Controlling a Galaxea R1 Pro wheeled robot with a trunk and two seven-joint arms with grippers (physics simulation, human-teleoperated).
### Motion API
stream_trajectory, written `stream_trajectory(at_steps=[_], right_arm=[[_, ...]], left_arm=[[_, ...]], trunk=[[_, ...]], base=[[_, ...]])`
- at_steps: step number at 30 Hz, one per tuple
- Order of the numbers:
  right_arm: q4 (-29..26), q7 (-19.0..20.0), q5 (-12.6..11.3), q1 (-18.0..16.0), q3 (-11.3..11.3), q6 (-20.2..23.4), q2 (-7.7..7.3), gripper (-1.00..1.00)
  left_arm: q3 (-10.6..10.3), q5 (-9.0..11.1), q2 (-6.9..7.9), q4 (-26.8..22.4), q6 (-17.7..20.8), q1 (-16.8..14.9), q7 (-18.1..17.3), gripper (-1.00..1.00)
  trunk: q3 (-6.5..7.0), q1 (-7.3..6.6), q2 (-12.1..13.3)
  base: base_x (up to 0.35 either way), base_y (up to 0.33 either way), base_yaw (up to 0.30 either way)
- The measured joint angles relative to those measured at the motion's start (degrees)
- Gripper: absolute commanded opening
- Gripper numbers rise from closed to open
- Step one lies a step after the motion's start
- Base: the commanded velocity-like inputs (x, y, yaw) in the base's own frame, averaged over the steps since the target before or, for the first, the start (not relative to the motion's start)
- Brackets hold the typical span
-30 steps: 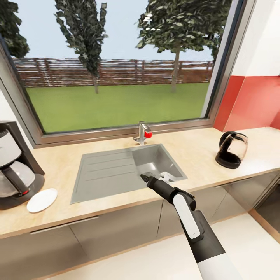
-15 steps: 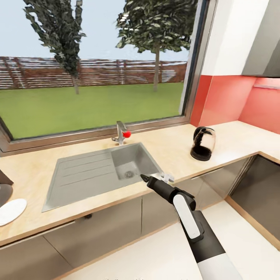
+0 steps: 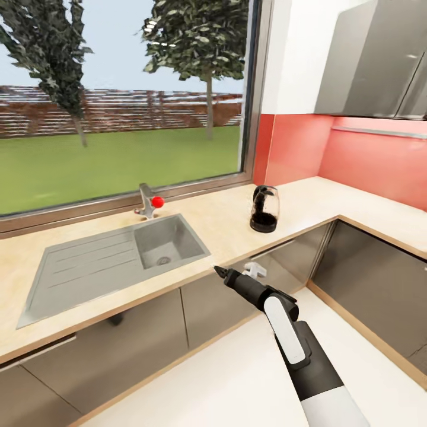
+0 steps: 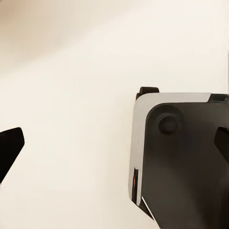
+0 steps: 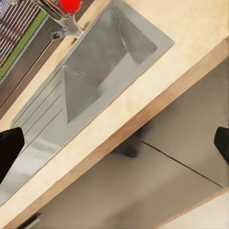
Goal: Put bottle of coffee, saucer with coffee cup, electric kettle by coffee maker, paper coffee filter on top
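Electric kettle (image 3: 264,209) stands upright on the countertop (image 3: 225,228), at about 1 o'clock from the right gripper (image 3: 240,273) and well apart from it, near the red backsplash (image 3: 302,148). Glass-looking body with a dark base: probably rigid, fairly heavy, slippery on the wall, breakable if knocked. Best hold is likely the handle, though its side is hard to make out. Sink (image 3: 112,258) lies at 10 o'clock, tap (image 3: 148,203) behind it. Right gripper is empty, fingers spread wide in the wrist view. Left gripper also looks wide, above pale floor (image 4: 71,95).
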Motion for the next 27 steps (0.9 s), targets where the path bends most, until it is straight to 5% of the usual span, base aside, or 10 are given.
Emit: stream_trajectory(at_steps=[7, 14, 16, 18, 23, 25, 27], right_arm=[[0.1, 0.0, 0.1, 0.0, -0.3, 0.0, -0.46, 1.00], [3.0, -0.1, 0.2, 0.0, -0.5, -0.1, -7.04, 1.00], [6.2, -0.2, 0.4, 0.0, -0.6, -0.1, -8.18, 1.00], [22.0, -0.2, 1.7, 0.0, -0.5, -4.1, -8.87, 1.00], [48.7, -0.4, 12.7, 0.0, -0.5, -17.0, -9.15, 1.00], [63.0, -0.3, 22.8, 0.0, -0.4, -24.9, -9.13, 1.00], [68.3, -0.3, 27.1, 0.0, -0.3, -27.2, -9.02, 1.00]], left_arm=[[-0.1, 0.0, 0.00, 0.0, -0.1, 0.0, 0.0, 1.00], [-0.8, 0.0, -0.08, 0.0, -0.1, 0.0, -0.1, 1.00], [-0.8, 0.0, -0.08, 0.0, 0.0, 0.0, -0.1, 1.00], [-0.9, 0.0, -0.08, 0.0, 0.0, 0.0, -0.1, 1.00], [-0.7, 0.0, -0.15, 0.5, 0.0, 0.1, -0.1, 1.00], [-0.7, -0.1, -0.19, 2.8, 0.0, 0.1, -0.1, 1.00], [-0.7, -0.1, -0.22, 3.4, 0.0, 0.1, -0.1, 1.00]], trunk=[[0.00, 0.00, 0.0], [0.00, 0.00, 0.0], [0.00, 0.00, 0.0], [-0.01, 0.00, 0.0], [-0.02, 0.00, 0.0], [-0.02, 0.00, 0.0], [-0.02, 0.00, 0.0]], base=[[-0.009, -0.006, -0.267], [0.000, 0.000, -0.267], [0.000, 0.000, -0.267], [0.000, 0.000, -0.267], [0.000, 0.000, -0.141], [0.000, 0.000, -0.016], [0.000, 0.000, -0.007]])
